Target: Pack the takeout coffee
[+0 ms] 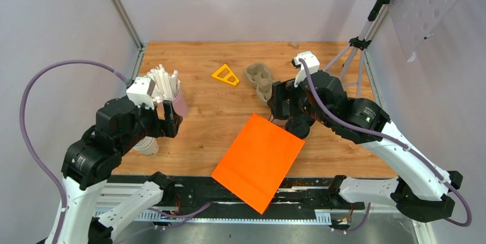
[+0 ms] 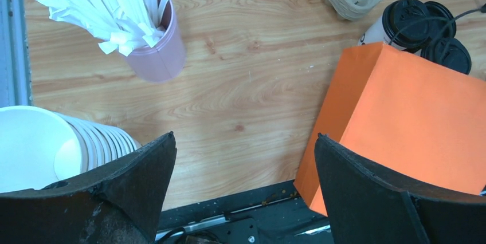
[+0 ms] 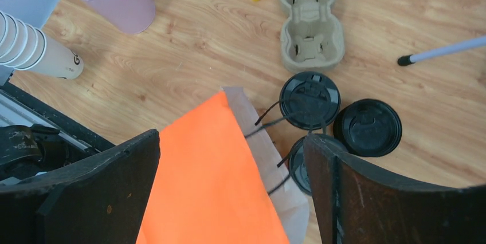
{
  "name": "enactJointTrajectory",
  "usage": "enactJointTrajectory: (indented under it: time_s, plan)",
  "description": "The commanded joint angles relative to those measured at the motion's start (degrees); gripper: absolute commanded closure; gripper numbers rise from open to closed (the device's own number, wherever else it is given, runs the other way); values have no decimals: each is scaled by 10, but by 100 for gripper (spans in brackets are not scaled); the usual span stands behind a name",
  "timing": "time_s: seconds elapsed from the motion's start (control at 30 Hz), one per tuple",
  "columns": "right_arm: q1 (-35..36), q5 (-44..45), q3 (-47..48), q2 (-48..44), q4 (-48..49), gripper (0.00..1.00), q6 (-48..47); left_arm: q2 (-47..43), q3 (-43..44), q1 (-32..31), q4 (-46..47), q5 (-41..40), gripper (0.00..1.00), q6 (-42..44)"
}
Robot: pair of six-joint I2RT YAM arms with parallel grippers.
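Note:
The takeout coffee stands as three white cups with black lids [image 3: 310, 99] [image 3: 367, 127] [image 3: 297, 166], grouped beside the mouth of a flat-lying orange paper bag [image 1: 258, 158]. The third lid is partly hidden behind my right finger. In the left wrist view the lidded cups [image 2: 410, 23] sit past the bag's far corner [image 2: 412, 118]. My right gripper [image 3: 232, 135] hovers open above the bag's handle end, with nothing between its fingers. My left gripper [image 2: 243, 138] is open over bare wood near the table's front edge, left of the bag.
A grey-brown pulp cup carrier [image 1: 259, 79] lies behind the cups. A pink cup of wrapped straws [image 1: 175, 98] and a lying stack of lidless paper cups [image 1: 148, 145] sit at the left. A yellow triangle piece [image 1: 225, 74] and a tripod [image 1: 355, 49] stand farther back.

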Motion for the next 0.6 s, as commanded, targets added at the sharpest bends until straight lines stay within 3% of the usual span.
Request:
enactJointTrajectory:
  time_s: [0.0,0.23,0.33,0.5,0.57]
  plan:
    - [-2,4,-20,-31,1,6,54,-12,22,1,-21,11,5,14]
    - [-5,-6,-42,-27,-31,6,33,-21,-27,1,27,63,9,-26]
    - [-30,-90,-58,-12,-35,5,-60,-19,-49,1,54,83,11,-34]
    - [-214,-408,-123,2,26,6,-100,0,-63,1,86,104,11,-45]
    - [-258,-453,-141,11,45,6,-110,14,-60,1,89,109,12,-44]
